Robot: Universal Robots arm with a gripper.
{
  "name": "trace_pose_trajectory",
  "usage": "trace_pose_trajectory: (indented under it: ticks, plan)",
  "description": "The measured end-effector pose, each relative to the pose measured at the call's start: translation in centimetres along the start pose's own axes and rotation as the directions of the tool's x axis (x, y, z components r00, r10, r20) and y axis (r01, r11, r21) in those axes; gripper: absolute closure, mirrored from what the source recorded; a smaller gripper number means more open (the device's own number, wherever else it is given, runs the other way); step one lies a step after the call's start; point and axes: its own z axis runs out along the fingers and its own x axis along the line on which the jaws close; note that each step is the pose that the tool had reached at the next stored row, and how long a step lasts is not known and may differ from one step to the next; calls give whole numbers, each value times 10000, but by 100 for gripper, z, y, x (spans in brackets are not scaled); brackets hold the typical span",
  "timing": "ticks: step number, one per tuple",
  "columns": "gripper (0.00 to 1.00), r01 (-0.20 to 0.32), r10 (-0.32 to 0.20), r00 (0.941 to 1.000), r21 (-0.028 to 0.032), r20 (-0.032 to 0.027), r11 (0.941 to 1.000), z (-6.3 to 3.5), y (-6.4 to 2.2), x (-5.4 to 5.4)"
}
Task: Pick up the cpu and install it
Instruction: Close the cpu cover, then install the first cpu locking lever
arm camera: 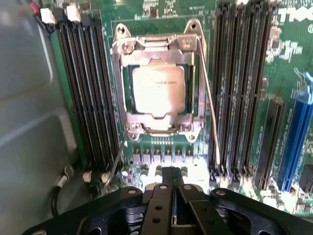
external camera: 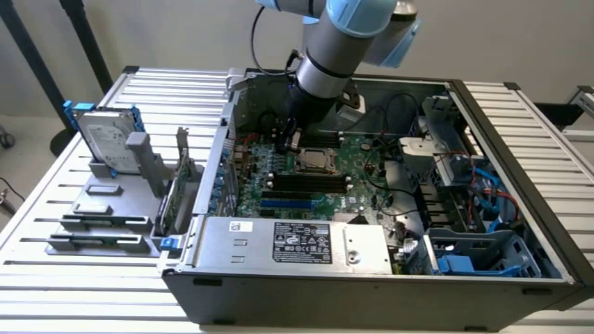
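the robot arm's black gripper (external camera: 289,142) hangs inside the open grey computer case (external camera: 506,132), low over the green motherboard (external camera: 362,149). its two dark metal fingers (arm camera: 157,205) are pressed together, with nothing between them.

the small flat square cpu with a dull silver metal top (arm camera: 159,90) lies just ahead of the fingertips and apart from them. it sits flat in the silver metal socket frame (arm camera: 156,49) on the board, and the frame's rim runs around the chip's edges. a thin wire lever (arm camera: 211,117) runs along one side of the socket. rows of long black memory slots (arm camera: 88,98) stand on both sides of the socket, flanking the line from the fingers to the chip. a long blue slot (arm camera: 296,142) lies beyond one of those rows, further from the fingers.

the case stands on a white slatted bench (external camera: 83,278). well apart from the fingers, toward the exterior view's left, a silver hard drive with blue rails (external camera: 104,136) stands upright in a grey holder (external camera: 102,212). a grey power supply box with a white label (external camera: 288,240) lies inside the case beside the board, beyond the blue slot from the cpu.
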Motion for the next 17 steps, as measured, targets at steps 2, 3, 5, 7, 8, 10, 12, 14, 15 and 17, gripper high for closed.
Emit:
trace_pose_trajectory:
  ticks: [2, 3, 5, 7, 8, 10, 12, 14, 15, 17]
  plan:
    - [89, 1, -1, 10000, 0, 0, 10000, 0, 0, 0]
    - [89, 1, -1, 10000, 1, 2, 10000, 0, 0, 0]
    - [89, 0, 0, 10000, 1, 2, 10000, -1, 0, 0]
    - [89, 1, -1, 10000, 1, 2, 10000, -1, 0, 0]
    - [89, 0, 0, 10000, 1, 2, 10000, -1, 0, 0]
    - [89, 0, 0, 10000, 1, 2, 10000, -1, -1, 0]
    - [89, 0, 0, 10000, 1, 3, 10000, -1, -1, 0]
    - [89, 0, 0, 10000, 1, 2, 10000, -1, -1, 0]
    - [89, -1, 1, 10000, 1, 2, 10000, 2, -7, -1]
    - [89, 8, -8, 10000, -8, -23, 10000, 22, -74, -8]
